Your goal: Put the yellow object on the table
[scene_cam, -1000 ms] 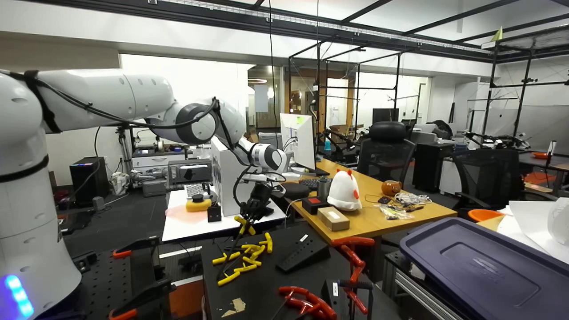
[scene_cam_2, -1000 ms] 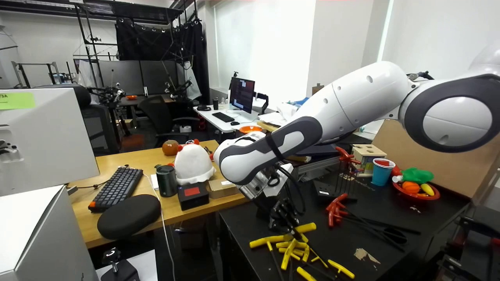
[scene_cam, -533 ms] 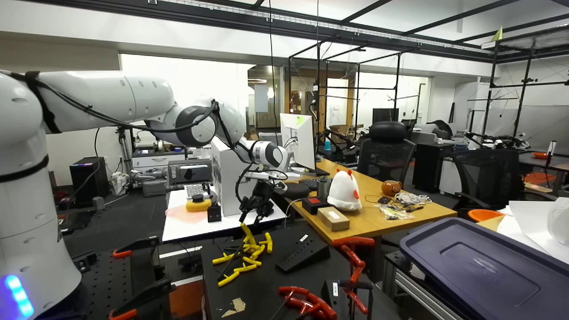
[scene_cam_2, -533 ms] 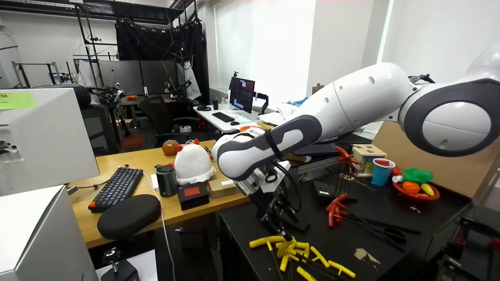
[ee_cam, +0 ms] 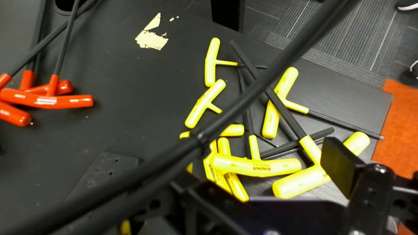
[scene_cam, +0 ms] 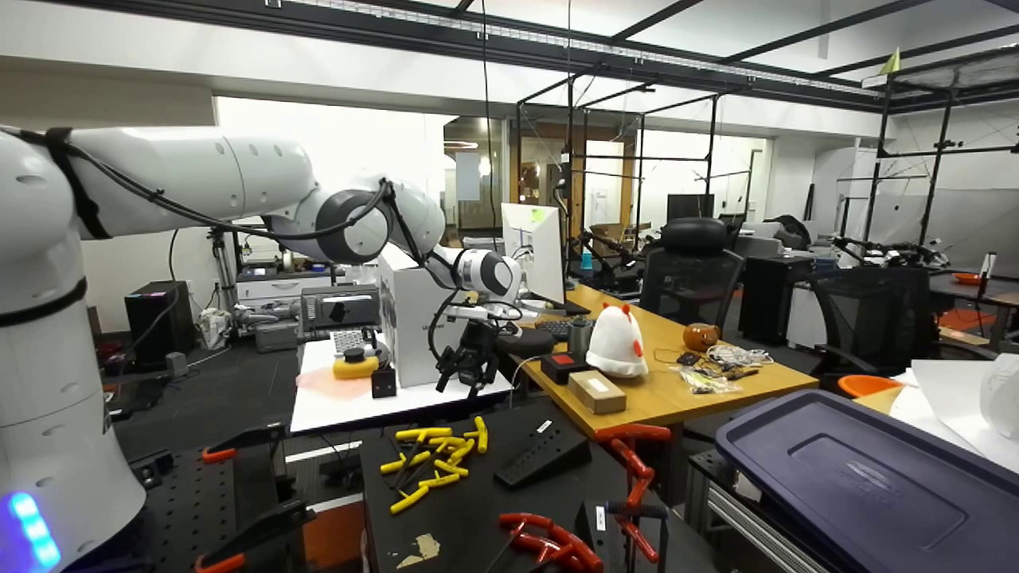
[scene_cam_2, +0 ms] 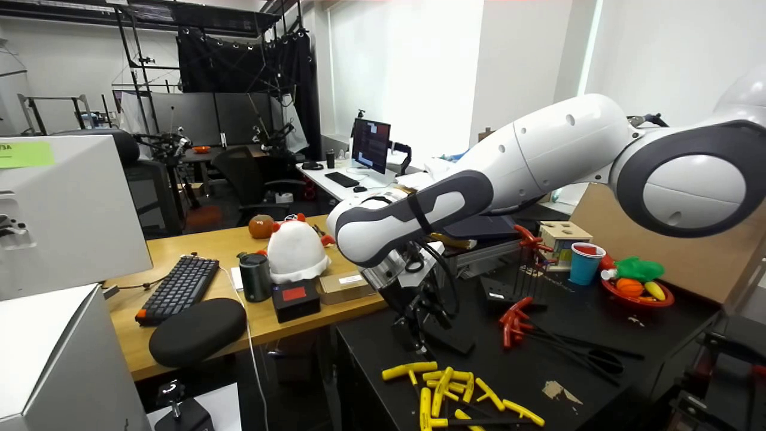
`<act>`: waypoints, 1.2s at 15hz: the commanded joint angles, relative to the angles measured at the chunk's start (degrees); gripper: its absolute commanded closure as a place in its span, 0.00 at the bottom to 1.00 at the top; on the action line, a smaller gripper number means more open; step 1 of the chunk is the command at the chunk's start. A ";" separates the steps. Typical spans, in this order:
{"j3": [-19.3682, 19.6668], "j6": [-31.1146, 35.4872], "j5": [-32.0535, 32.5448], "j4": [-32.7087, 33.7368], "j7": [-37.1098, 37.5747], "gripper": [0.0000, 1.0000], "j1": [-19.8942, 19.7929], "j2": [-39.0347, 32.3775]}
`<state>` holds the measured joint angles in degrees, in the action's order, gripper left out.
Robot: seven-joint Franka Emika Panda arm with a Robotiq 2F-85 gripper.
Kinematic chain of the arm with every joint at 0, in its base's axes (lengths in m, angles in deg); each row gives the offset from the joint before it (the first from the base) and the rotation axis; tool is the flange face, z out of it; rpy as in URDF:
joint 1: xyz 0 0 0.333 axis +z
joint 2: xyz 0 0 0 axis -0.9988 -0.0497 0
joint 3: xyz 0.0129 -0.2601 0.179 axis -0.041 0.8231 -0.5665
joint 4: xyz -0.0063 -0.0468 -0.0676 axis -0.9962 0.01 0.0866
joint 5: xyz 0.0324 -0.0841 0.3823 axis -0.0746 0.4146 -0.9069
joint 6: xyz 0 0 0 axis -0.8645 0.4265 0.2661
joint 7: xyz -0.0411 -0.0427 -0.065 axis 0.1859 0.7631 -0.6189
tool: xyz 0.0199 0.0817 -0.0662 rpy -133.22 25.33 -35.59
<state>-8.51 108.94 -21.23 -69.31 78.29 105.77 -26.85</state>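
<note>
My pincer (scene_cam: 458,388) hangs higher than the perforated black wedge (scene_cam: 544,458), its 2 fingers (ee_cam: 341,168) apart; near that wedge I see the yellow T-handled tools (ee_cam: 271,122) heaped on the dark surface (ee_cam: 137,91).

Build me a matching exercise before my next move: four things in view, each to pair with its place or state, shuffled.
Things
1. claw
2. yellow T-handle tools
3. white plush toy
4. blue cup

Places or states
A. on the wooden desk
B. standing beside the red bowl
C. open, holding nothing
D. jumbled on the black table

Pairs: 1-C; 2-D; 3-A; 4-B
</note>
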 commanded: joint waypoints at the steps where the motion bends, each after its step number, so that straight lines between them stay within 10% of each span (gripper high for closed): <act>1: -0.41 1.79 -1.25 0.34 1.22 0.00 -1.25 1.15; 18: 0.73 19.02 -2.15 -17.82 14.35 0.00 -11.52 16.45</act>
<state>-7.77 124.50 -22.71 -75.88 91.79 95.86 -17.40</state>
